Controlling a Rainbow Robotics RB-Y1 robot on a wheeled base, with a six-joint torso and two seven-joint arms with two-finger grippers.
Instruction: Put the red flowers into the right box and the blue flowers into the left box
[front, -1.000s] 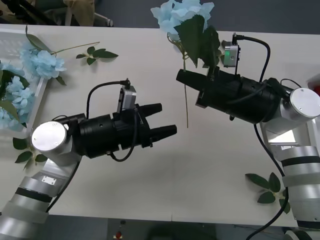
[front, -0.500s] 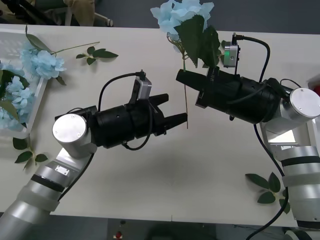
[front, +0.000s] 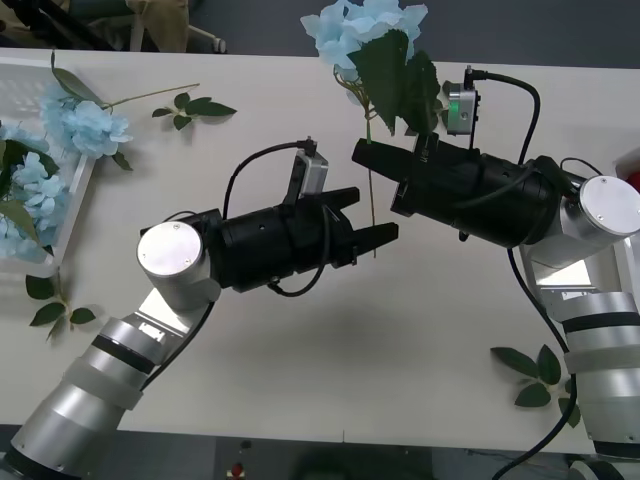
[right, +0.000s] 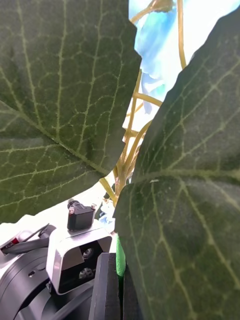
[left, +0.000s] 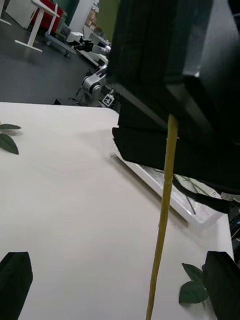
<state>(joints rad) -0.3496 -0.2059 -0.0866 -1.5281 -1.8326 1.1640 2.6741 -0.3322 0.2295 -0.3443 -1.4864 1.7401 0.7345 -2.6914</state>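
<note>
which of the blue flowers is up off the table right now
The blue flower at the table's far edge: the right gripper is shut on its stem, with the open left gripper beside the stem below. The other blue flowers lie at the left box.

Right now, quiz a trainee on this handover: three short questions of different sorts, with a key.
1. True or false: the right pincer holds a blue flower by its stem.
2. Multiple choice: the left pincer is
A) shut on the stem
B) open, its fingers either side of the stem
C) parked over the left box
3. Fill in: the flowers already in the left box are ____ in colour.

Key: 1 true; 2 B; 3 blue.
</note>
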